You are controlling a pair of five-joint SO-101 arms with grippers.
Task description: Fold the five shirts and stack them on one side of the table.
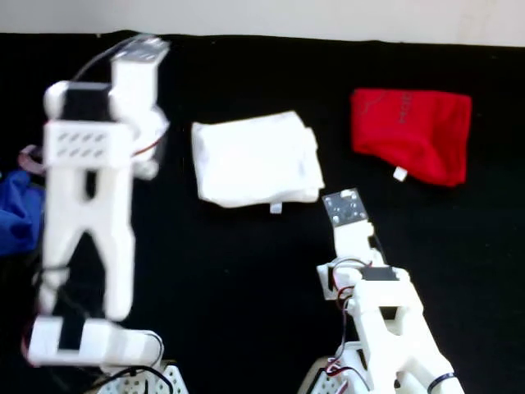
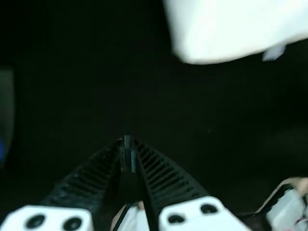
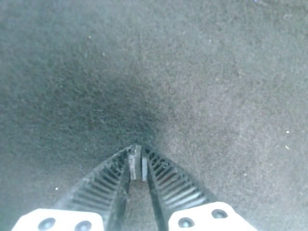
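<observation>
Find white shirt [image 1: 256, 159] folded mid tabletop [image 1: 246, 287], red shirt [image 1: 412, 134] folded well apart from it, blue shirt [image 1: 15, 209] bunched at the edge. Note left end effector [image 2: 128, 153] and right end effector [image 3: 137, 163] pressed together, empty. Likely next: open wide, pinch the folded white shirt.

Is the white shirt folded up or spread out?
Folded. The white shirt lies as a neat squarish bundle on the black table, no sleeves sticking out.

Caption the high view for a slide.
White shirt and red shirt folded on the black table, blue cloth at its edge.
</observation>
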